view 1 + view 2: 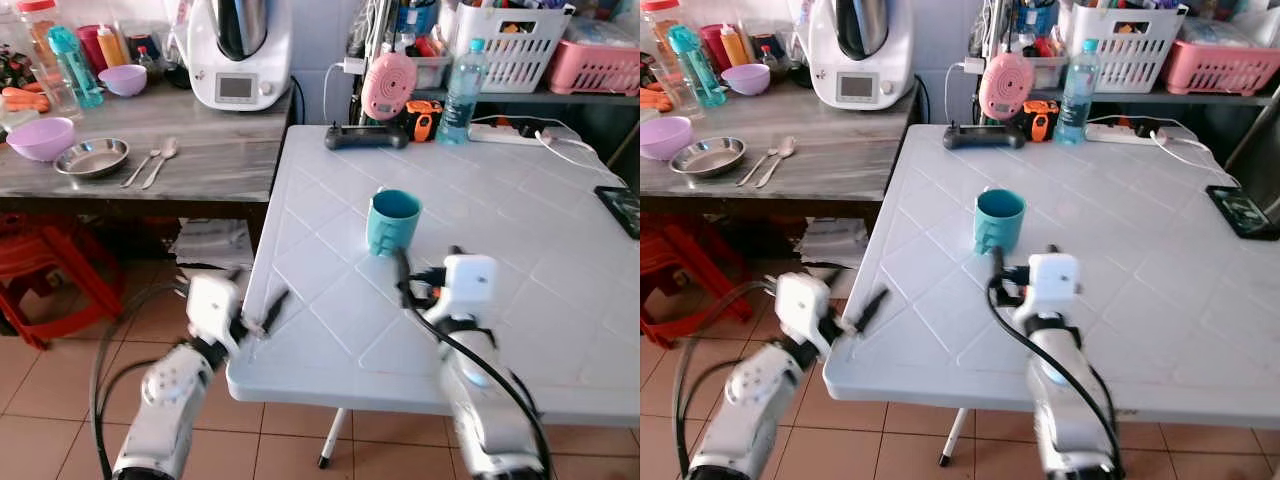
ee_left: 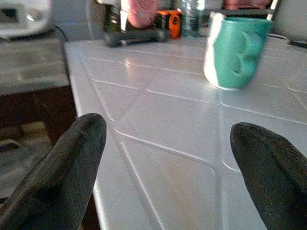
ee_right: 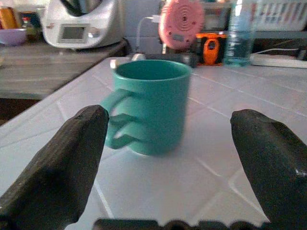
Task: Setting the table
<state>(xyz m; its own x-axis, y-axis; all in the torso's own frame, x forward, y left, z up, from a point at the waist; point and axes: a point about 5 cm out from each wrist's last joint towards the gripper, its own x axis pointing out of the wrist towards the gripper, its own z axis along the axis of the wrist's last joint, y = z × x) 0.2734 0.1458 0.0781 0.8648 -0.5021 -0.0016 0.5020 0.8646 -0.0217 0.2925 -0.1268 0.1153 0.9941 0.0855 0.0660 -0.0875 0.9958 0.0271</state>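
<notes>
Teal ceramic mug (image 1: 392, 222) stands upright on the white plastic table (image 1: 560, 300), handle toward its near-left side. At eight o'clock from it, the left gripper (image 1: 268, 312) hovers at the table's left edge, fingers spread and empty. At six o'clock, just short of the mug, the right gripper (image 3: 168, 143) faces it, fingers spread wide.

Head stereo pair looking down at white table (image 1: 520, 300), both wrist views close, sharing teal mug (image 3: 153, 110)
</notes>
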